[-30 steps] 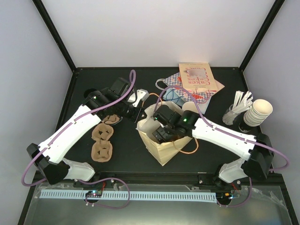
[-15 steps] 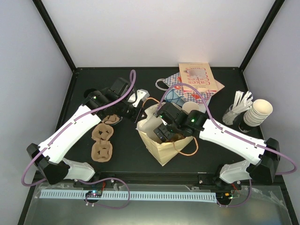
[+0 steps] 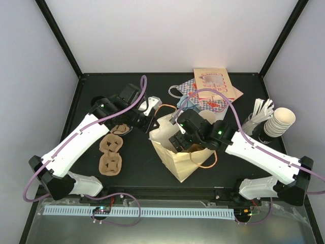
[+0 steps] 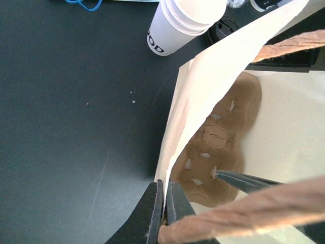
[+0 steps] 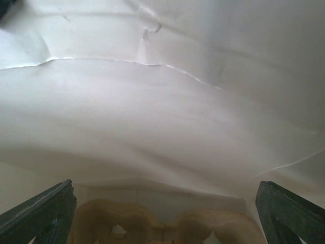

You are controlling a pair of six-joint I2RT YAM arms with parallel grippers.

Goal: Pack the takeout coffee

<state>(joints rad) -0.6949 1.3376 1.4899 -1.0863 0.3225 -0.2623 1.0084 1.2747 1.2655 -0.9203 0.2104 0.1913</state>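
Right tool (image 5: 163, 195) shifted slightly, spread wide inside tan bag (image 3: 175, 160), left tool (image 4: 164, 203) pinching rim

My left arm (image 3: 76, 145) reaches forward, its wrist bent to the right, with the left gripper (image 4: 163, 185) clamped tight on the paper bag (image 4: 203, 101) rim. My right arm (image 3: 259, 155) stretches leftward, wrist tipped down. The right gripper (image 5: 163, 184) is spread wide and empty inside the bag's mouth.

Takeout coffee (image 4: 224, 26), only its round black lid showing, just beside the white cups (image 4: 177, 20), partly behind the bag (image 4: 228, 76) edge
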